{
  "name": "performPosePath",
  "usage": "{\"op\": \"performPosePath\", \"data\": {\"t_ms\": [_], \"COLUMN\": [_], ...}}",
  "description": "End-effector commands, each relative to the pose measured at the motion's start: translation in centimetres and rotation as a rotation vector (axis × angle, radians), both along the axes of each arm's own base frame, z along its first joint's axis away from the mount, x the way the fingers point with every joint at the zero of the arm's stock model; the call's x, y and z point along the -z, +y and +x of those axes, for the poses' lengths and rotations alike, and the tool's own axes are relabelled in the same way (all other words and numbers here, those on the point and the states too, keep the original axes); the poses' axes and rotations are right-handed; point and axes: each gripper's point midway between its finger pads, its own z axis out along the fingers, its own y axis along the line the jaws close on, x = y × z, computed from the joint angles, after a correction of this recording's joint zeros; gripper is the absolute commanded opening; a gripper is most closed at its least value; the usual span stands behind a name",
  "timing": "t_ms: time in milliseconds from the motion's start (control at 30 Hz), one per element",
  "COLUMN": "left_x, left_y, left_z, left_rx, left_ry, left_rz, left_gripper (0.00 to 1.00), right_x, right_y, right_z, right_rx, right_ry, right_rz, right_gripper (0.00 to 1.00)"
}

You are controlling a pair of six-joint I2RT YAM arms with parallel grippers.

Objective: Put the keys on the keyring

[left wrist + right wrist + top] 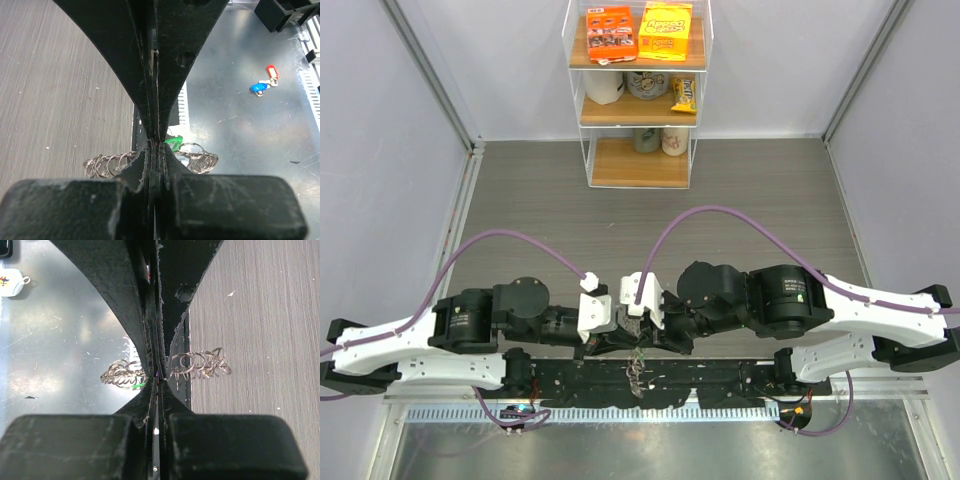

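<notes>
Green key (174,144): its bright head shows just right of the tips of the left pincer (158,142), touching the loops of the keyring (107,165). The blade is hidden, so I cannot tell whether it is threaded on.
Keyring: a silvery bunch of wire loops, held in the air between the left pincer and the right pincer (157,377), over the near edge of the counter (50,100).
Long axis: the row of loops runs crosswise to both sets of fingers and spills out on either side of each.
Left pincer: jaws together, clamped on the keyring right beside the green head.
Right pincer: jaws together, clamped on the same keyring from the opposite side, with only a green sliver near its tips.
Nearer arm: the left, judging by the green head.
Hidden: no black-headed key shows, and the fingers mask both pinch points.
Aside: red- and blue-tagged keys (264,82) lie together on the metal sheet (240,140).
</notes>
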Motion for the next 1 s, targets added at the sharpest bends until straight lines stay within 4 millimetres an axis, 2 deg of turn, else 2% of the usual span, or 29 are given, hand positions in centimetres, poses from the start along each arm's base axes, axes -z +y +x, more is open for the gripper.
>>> {"op": "performPosePath", "data": {"t_ms": [0, 100, 167, 300, 467, 733, 967], "left_x": [-0.7, -0.9, -1.5, -2.2, -3.2, -5.2, -5.5], "left_y": [-0.5, -0.4, -0.4, -0.2, 0.1, 0.6, 0.6], "left_z": [0.9, 1.1, 1.3, 1.3, 1.1, 0.7, 0.6], "left_rx": [-0.036, -0.053, -0.067, -0.079, -0.073, -0.057, -0.05], "left_ry": [-0.036, -0.046, -0.048, -0.048, -0.05, -0.049, -0.05], "left_rz": [-0.018, -0.035, -0.067, -0.128, -0.202, -0.32, -0.34], "left_gripper": [0.0, 0.0, 0.0, 0.0, 0.0, 0.0, 0.0], "right_x": [-3.6, -3.6, -3.9, -4.2, -4.2, -3.4, -4.5], "right_y": [1.0, 0.8, 0.6, 0.1, -0.8, -1.6, -0.8], "right_z": [-0.1, -0.1, -0.1, 0.0, 0.2, 0.9, 1.0], "right_rx": [-0.007, -0.004, -0.004, 0.005, 0.021, 0.055, 0.067], "right_ry": [-0.004, -0.007, -0.006, -0.012, -0.016, -0.041, -0.035], "right_rz": [0.159, 0.17, 0.185, 0.214, 0.249, 0.29, 0.332], "right_gripper": [0.06, 0.06, 0.11, 0.26, 0.39, 0.41, 0.42]}}
